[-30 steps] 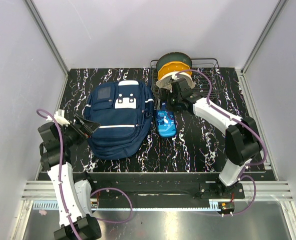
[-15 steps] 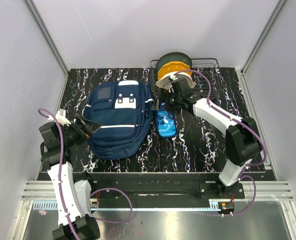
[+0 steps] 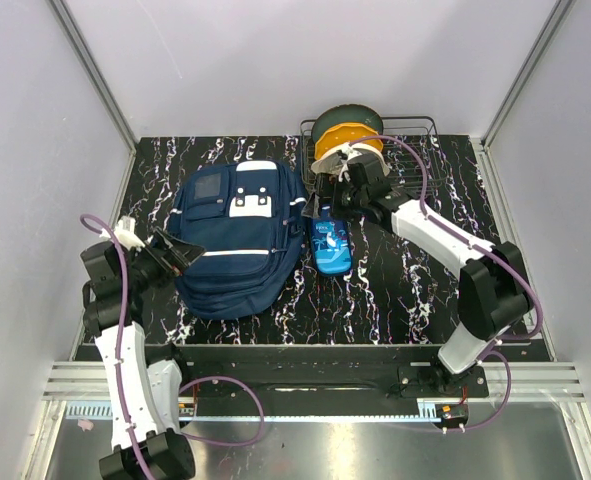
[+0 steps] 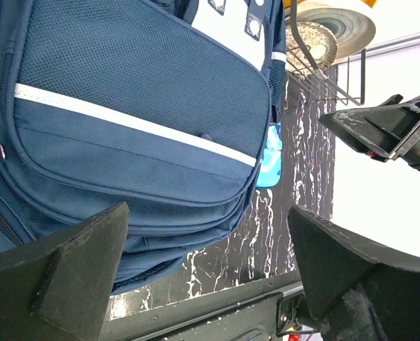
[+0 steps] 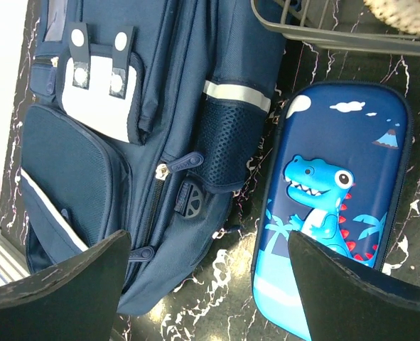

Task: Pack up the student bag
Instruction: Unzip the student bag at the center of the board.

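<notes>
Seeing right end effector [image 3: 327, 207] released, empty, above pencil case [image 3: 331, 246], probably for pickup; left end effector [image 3: 178, 252] released beside closed student bag [image 3: 237, 240], probably for opening.

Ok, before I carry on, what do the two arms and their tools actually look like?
The left arm and right arm match: white link shells between bulky black joint housings, with a purple cable looped loosely along each. The left tool and right tool are black, each with two broad, wedge-shaped matte fingers.
</notes>
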You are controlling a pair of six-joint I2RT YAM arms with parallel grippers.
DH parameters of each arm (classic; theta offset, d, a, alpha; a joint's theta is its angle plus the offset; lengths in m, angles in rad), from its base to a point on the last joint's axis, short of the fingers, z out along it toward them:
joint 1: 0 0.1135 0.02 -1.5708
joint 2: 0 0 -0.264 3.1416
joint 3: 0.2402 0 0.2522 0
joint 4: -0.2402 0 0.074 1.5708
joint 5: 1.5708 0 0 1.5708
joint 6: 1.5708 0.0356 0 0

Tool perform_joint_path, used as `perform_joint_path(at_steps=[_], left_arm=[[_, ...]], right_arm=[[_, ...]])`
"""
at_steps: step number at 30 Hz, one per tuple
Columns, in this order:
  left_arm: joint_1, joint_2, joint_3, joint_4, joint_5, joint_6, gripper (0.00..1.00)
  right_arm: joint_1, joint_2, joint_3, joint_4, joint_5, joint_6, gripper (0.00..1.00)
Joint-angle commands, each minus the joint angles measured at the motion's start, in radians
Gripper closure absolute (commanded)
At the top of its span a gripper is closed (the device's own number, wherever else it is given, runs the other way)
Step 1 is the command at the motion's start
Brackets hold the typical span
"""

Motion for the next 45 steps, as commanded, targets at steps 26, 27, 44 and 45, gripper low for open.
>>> perform_joint_path(at_steps=[26,27,44,45], left_arm=[[-0.087,0.049,0.028,-0.004,-0.02,0.095,0.01],[-0.087,0.043,0.025,-0.01,-0.022,0.096,0.01],[-0.087,0.041,0.011,-0.009,-0.023,0.105,0.01],[-0.087,0.043,0.011,-0.01,-0.02,0.105,0.01]], right_arm=[[0.0,0.023,-0.016,0.18,-0.03,-0.725,0.14],[-0.001,0.033,-0.014,0.191,-0.024,-0.745,0.14],[0.003,0.081,0.073,0.133,-0.361,-0.74,0.48],[0.009,0.099,0.087,0.119,-0.375,-0.722,0.5]])
